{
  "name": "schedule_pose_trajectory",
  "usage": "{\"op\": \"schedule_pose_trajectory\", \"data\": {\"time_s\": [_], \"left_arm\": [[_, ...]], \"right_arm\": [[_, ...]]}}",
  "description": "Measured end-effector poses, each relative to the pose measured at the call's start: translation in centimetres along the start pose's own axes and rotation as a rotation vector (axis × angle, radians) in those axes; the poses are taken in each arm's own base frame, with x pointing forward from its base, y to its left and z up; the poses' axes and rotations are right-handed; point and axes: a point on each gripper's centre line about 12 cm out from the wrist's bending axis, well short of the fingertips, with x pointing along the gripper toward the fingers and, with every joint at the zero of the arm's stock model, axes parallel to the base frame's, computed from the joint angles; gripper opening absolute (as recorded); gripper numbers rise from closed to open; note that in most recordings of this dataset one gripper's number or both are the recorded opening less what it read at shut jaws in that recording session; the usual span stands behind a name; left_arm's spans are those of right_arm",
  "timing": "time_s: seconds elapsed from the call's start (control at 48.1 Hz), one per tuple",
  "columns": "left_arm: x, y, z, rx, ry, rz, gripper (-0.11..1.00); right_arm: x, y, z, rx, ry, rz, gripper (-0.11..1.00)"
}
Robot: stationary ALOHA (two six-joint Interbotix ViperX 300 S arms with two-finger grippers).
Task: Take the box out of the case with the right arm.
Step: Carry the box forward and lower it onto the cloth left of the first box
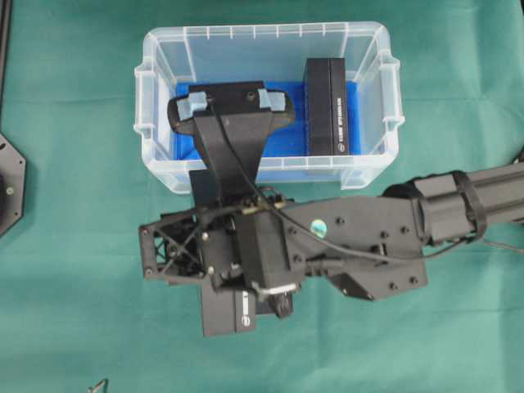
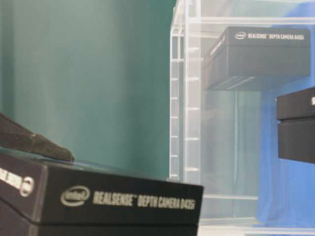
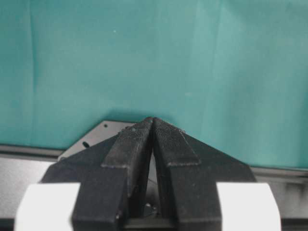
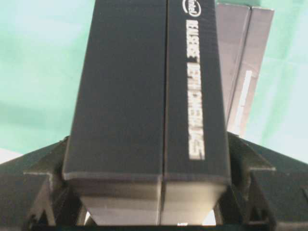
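The case (image 1: 155,82) is a clear bin with a blue sheet on its bottom, at the top middle of the overhead view. One black RealSense box (image 1: 327,106) lies inside it at the right end, and it also shows through the wall in the table-level view (image 2: 295,128). My right gripper (image 1: 229,282) is shut on a second black box (image 1: 228,315), outside the case and in front of its near wall, low over the green cloth. In the right wrist view this box (image 4: 144,96) fills the gap between my fingers (image 4: 48,185). My left gripper (image 3: 153,121) is shut and empty over green cloth.
The right arm (image 1: 458,201) reaches in from the right edge, and its camera mount (image 1: 229,106) hangs over the case. A black base plate (image 1: 10,184) sits at the left edge. Green cloth (image 1: 74,311) covers the table. The held box stands close to the table-level camera (image 2: 123,201).
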Motion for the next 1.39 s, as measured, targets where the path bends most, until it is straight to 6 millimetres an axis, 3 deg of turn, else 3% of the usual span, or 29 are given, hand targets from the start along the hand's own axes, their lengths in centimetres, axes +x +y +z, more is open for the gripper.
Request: {"op": "schedule_pose_trajectory", "data": {"time_s": [0.249,0.686,0.935,1.393], "left_arm": [[0.0,0.0,0.0,0.002,0.0,0.002,0.0],[0.0,0.0,0.0,0.0,0.0,0.0,0.0],[0.0,0.0,0.0,0.0,0.0,0.0,0.0],[0.0,0.0,0.0,0.0,-0.002,0.0,0.0]], "right_arm": [[1.0,0.2,0.3,0.014,0.011,-0.02,0.68],[7.4,0.8,-2.1,-0.009,0.098,-0.109,0.68],[12.8,0.6,-2.7,0.002,0.155,-0.146,0.68],[17.7,0.1,-2.6,0.05,0.21,-0.121,0.68]]}}
